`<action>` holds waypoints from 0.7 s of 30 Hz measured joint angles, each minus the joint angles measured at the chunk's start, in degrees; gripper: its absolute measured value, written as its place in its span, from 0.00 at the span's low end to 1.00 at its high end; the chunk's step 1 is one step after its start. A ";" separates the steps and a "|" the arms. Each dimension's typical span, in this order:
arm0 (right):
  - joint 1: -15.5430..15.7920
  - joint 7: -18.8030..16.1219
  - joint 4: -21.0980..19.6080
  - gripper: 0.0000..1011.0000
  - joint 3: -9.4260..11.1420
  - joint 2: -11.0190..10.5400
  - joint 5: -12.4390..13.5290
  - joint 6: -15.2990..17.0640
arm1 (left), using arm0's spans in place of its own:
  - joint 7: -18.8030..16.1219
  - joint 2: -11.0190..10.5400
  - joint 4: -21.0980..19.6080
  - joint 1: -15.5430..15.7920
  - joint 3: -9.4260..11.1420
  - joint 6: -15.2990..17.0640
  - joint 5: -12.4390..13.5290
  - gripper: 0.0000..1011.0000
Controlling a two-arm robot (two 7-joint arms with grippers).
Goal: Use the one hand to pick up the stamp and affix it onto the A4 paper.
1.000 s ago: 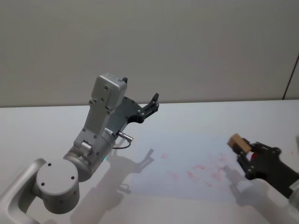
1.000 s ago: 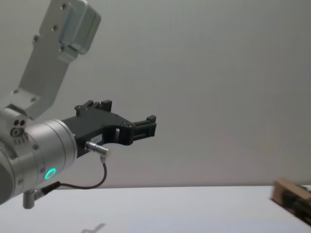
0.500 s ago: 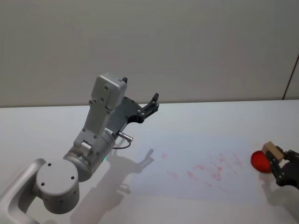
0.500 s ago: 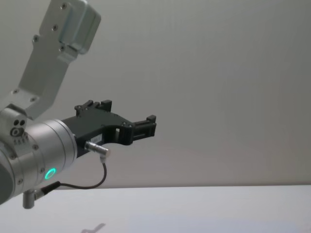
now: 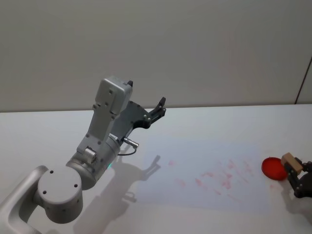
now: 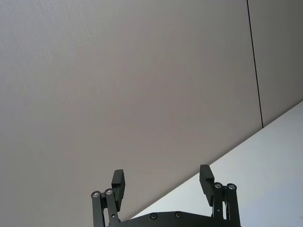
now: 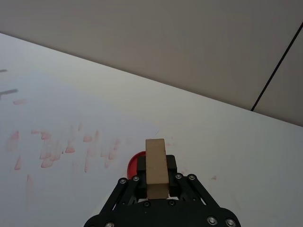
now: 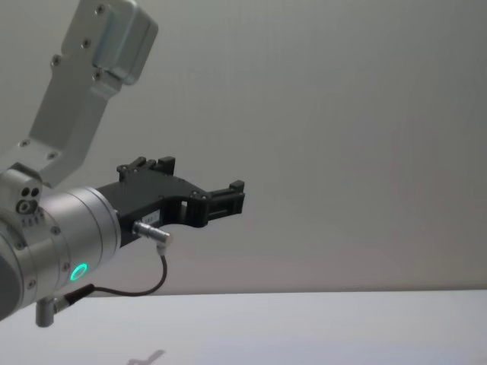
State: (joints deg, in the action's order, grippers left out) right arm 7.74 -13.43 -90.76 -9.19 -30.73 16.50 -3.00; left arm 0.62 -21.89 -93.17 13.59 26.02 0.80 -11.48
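Right gripper clamping the wooden stamp just beside the red ink pad, A4 paper smudged red, left gripper raised, fingers wide apart

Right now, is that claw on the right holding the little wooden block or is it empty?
Holding it. The right claw is shut on the wooden block, which sticks out between its fingers, beside the red pad.

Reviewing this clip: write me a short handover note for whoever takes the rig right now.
Right claw: shut on the stamp, low at the table's right edge, beside the red ink pad.
Left claw: open, parked raised on the left, holding nothing.
A4 paper: flat mid-table, already carrying many red marks.
Done: stamp picked up; paper bears prints.
Left: probably set the stamp down beside the pad and let go.
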 joint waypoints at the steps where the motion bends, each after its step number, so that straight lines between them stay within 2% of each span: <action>1: -0.06 0.01 0.09 0.22 -0.04 0.07 -0.13 0.06 | 0.00 0.00 0.00 0.00 0.00 0.00 0.00 0.99; 21: -3.00 0.04 3.51 0.22 -1.42 2.72 -2.68 0.47 | 0.00 0.00 0.00 0.00 0.00 0.00 0.00 0.99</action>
State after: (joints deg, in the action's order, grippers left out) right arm 4.74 -13.39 -87.25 -10.60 -28.00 13.82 -2.53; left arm 0.63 -21.89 -93.18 13.59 26.03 0.80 -11.48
